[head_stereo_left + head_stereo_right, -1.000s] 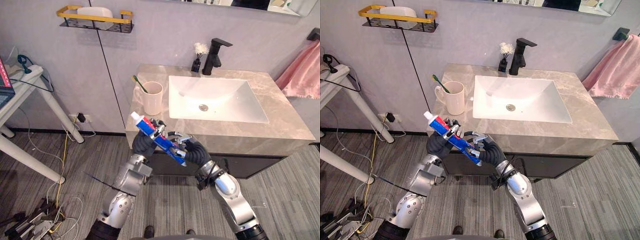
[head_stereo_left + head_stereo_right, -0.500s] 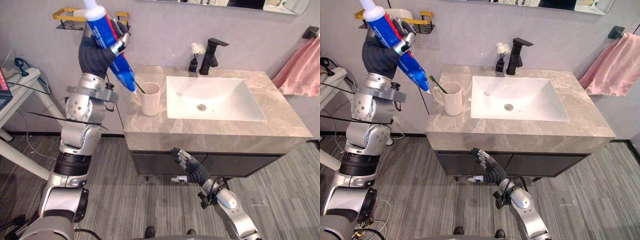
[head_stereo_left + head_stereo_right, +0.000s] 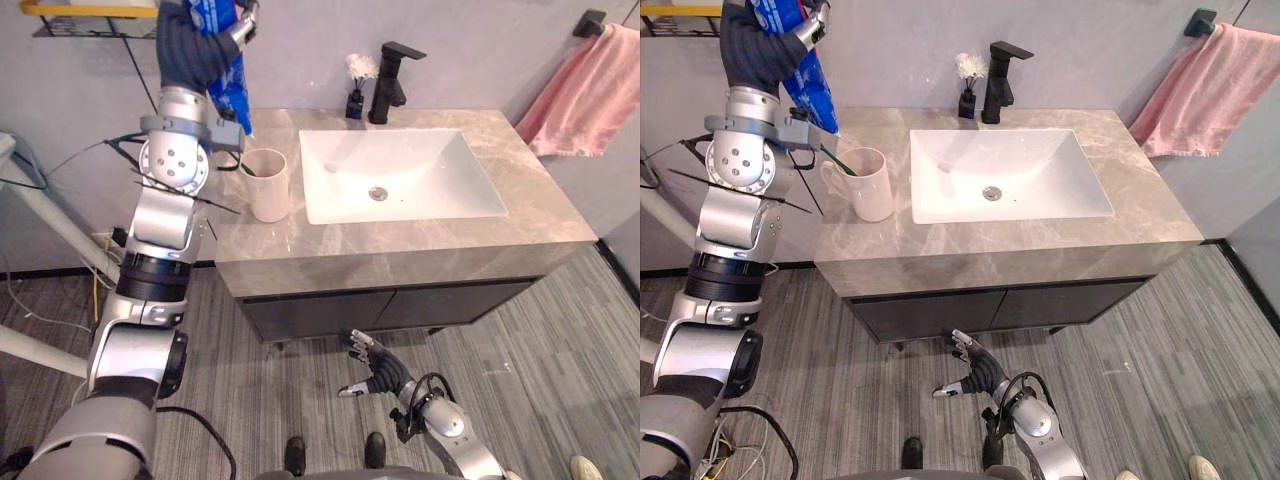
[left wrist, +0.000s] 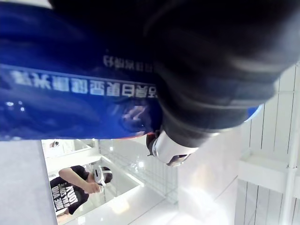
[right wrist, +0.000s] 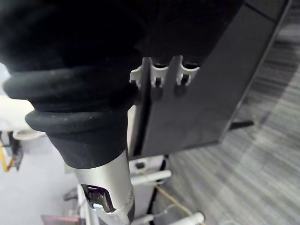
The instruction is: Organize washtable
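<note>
Left eye view: left hand (image 3: 195,45) curling fingers round tube (image 3: 233,95), its lower end hanging just above cup (image 3: 267,185) on surface (image 3: 400,245). Judged step: dropping tube into cup, with the next move calling for a straight descent beside toothbrush (image 3: 248,168). Tube's top is cut off.
Right eye view: right hand (image 3: 975,375) idling low, fingers spread.
Left wrist view: tube lying against the palm, with the grip probably firm.

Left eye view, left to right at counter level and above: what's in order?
Toothpaste tube gripped in the left robot hand → cup → small flower vase → faucet → pink towel. Sink left out, since it spans the vase and the faucet.
</note>
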Robot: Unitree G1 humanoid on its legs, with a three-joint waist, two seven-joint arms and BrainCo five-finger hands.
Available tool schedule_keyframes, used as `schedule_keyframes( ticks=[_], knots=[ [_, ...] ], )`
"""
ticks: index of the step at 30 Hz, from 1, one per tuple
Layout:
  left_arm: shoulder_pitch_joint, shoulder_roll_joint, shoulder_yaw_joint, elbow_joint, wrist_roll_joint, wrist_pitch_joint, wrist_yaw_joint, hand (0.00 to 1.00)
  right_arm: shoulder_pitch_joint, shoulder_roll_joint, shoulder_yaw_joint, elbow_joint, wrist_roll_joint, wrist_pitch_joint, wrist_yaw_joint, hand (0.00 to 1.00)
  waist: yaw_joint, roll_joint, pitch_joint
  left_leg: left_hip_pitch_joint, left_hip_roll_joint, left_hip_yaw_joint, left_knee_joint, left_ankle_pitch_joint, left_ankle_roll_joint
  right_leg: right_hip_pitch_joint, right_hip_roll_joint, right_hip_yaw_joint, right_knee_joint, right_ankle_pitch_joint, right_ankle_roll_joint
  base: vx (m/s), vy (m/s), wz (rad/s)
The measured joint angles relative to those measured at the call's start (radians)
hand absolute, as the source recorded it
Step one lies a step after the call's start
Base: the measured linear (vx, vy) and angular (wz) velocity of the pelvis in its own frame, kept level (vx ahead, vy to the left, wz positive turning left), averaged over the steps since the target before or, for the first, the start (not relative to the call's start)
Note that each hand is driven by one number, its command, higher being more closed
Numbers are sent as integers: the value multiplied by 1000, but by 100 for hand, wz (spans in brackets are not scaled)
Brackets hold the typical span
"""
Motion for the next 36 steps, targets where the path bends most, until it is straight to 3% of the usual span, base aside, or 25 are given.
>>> schedule_keyframes(
  ticks=[2, 6, 13, 26, 36],
  knots=[
    [-41, 1, 0, 19, 0, 0, 20, 100, 14, 16, -11, 0, 0, 0, -11, 0, 0, -12, 11, -18, 5, 8, 2, -2, -3, -24, 1, 15, 0, 6, -7, -41, -7, -15],
    [-60, 1, 4, 27, -4, 0, 56, 100, 44, 24, -41, 11, 0, 0, -35, 0, -13, -13, 38, -46, 7, 22, 2, 0, -1, -60, 3, 27, 1, 11, -5, 8, -6, -12],
    [-141, 1, 15, 105, -5, 0, 61, 100, 57, 41, -71, 30, -4, 0, -42, 0, -36, -21, 91, -52, 5, 40, 2, -1, 2, -72, 4, 46, -3, 17, -5, 48, -8, -7],
    [-142, 2, 27, 146, -34, 1, 65, 100, 84, 41, -85, 30, -4, -1, -42, 0, -31, -28, 137, -62, 6, 37, 4, -1, 2, -78, 3, 45, -3, 18, -5, 13, -4, 0],
    [-142, 5, 59, 146, -36, 1, 67, 100, 92, 40, -100, 30, -4, -1, -40, 0, -26, -29, 139, -60, 5, 26, 6, -1, 2, -70, 3, 39, -3, 18, -5, 17, -7, 3]
  ],
)
